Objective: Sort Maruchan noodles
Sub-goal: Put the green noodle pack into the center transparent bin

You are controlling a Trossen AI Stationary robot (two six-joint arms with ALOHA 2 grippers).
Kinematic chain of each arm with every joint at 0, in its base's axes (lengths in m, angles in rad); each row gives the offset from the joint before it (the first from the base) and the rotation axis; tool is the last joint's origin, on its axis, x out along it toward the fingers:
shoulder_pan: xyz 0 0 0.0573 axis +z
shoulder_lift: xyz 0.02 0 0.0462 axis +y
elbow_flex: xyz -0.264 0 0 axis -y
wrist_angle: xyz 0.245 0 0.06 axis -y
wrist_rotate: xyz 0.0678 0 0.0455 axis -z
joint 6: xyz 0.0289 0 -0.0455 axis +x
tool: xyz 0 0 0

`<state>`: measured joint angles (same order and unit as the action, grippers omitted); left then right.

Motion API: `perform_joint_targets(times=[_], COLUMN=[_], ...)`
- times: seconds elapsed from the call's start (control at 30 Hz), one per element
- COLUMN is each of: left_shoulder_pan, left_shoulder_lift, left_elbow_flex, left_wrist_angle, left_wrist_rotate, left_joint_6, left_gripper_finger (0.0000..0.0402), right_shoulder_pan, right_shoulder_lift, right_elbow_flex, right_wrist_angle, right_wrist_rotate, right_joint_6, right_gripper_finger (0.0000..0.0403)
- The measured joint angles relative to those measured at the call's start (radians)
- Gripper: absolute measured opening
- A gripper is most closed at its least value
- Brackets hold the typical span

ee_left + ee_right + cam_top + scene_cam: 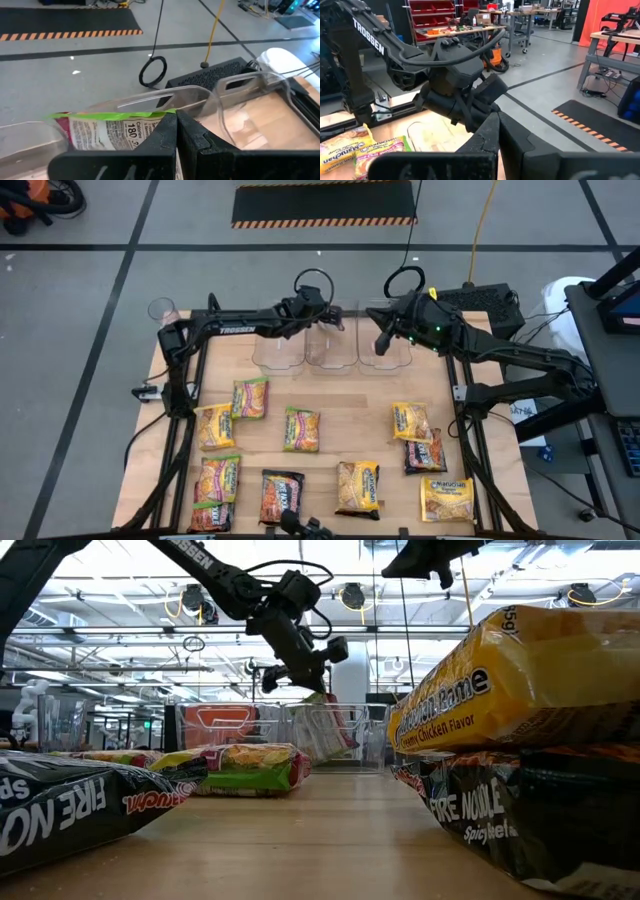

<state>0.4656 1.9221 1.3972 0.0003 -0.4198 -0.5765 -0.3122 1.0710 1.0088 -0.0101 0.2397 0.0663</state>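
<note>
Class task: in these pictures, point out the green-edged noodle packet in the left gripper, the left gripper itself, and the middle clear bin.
green-edged noodle packet (112,131): left wrist view, on its printed face.
left gripper (312,680): low view, at its fingertips.
middle clear bin (330,361): high view, on its near rim.

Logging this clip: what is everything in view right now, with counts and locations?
Yellow packets: four, yellow-orange, table centre and right.
Green-edged packets: at least three, left half of table.
Dark packets: two, brown-black, near edge and right side.
Held packet: one, green-edged, at the bins.
Clear bins: three, transparent, far edge.
Table: one, light wood.
Left gripper: shut on the held packet.
Right gripper: shut, empty, above the right bin.
</note>
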Motion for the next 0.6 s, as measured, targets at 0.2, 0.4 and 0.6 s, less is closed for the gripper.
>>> perform_joint_targets(times=[0.2, 0.4, 0.6], left_shoulder_pan=[0.017, 0.039, 0.042], left_shoulder_lift=[0.000, 0.000, 0.000], left_elbow_flex=[0.000, 0.000, 0.000], left_wrist_angle=[0.003, 0.006, 0.007], left_wrist_rotate=[-0.003, -0.008, 0.000], left_joint_6=[-0.006, -0.006, 0.018], left_gripper_finger=[0.0000, 0.0000, 0.0000], right_shoulder_pan=[0.000, 0.000, 0.000], right_shoulder_lift=[0.000, 0.000, 0.000], right_elbow_flex=[0.000, 0.000, 0.000], right_wrist_angle=[-0.020, -0.022, -0.025], right_wrist_rotate=[0.000, 0.000, 0.000], right_joint_6=[0.001, 0.003, 0.003], right_gripper_finger=[0.0000, 0.0000, 0.0000])
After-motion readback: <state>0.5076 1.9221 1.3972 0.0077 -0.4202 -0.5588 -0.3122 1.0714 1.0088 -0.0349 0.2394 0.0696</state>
